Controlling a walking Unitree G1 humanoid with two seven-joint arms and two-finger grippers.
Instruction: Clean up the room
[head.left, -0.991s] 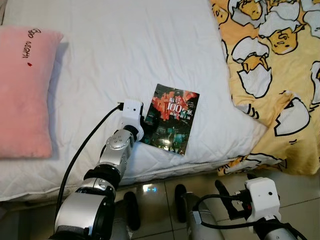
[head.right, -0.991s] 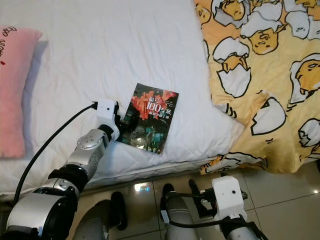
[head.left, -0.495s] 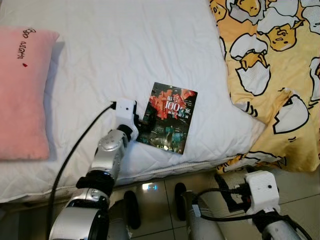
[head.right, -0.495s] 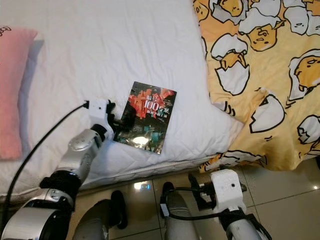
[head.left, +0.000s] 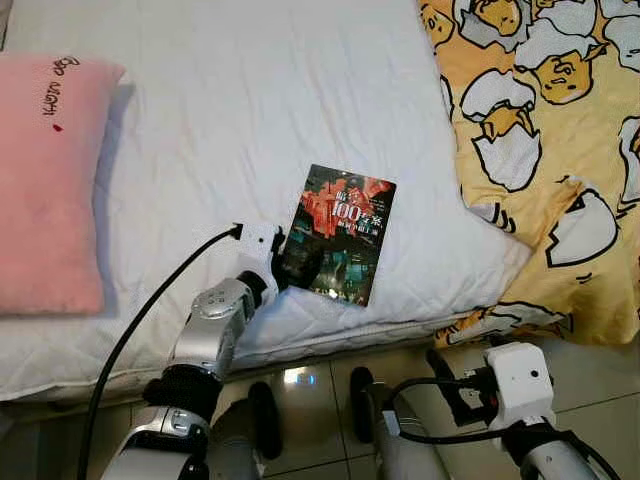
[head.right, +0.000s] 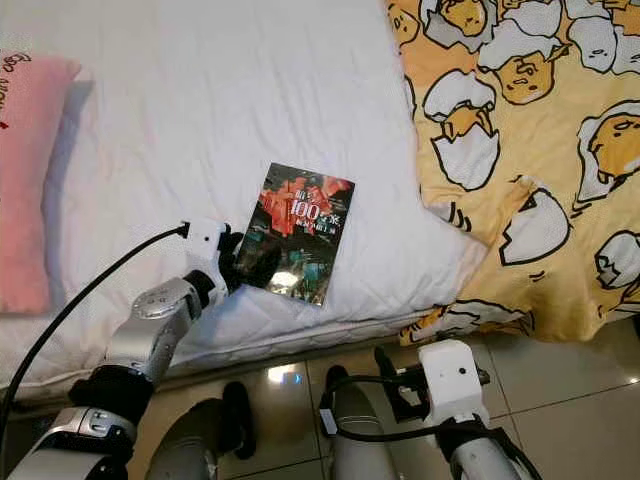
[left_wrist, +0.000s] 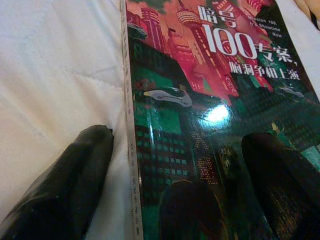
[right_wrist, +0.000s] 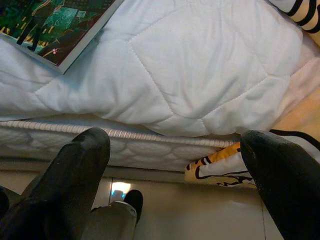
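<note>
tidying barely begun, by the look of it: pink pillow (head.left: 45, 185) lying flat at far left of the white quilted mattress (head.left: 260, 110), untouched. further right, left gripper (head.left: 291, 262) reaching onto the bed, fingers spread apart and straddling the near spine corner of the paperback book (head.left: 342, 233), one finger (left_wrist: 65, 185) down on the sheet just beside the spine, the other (left_wrist: 280, 185) over the glossy cover; not yet clamped, nothing lifted. book flat on the mattress near its front edge, red-and-green cover with "100" showing, tilted slightly. probably the grasp still to close, then lifting and carrying off to wherever books belong, no such place in view. right of the book, yellow egg-print blanket (head.left: 545, 150) rumpled and spilling over the bed corner toward the tiled floor (head.left: 600, 375), likely also needing straightening. far right and low, right gripper (right_wrist: 172, 165) idle off the bed edge, fingers apart, holding nothing. nothing blocking the book; thin flat cover possibly hard to pinch off soft bedding.
</note>
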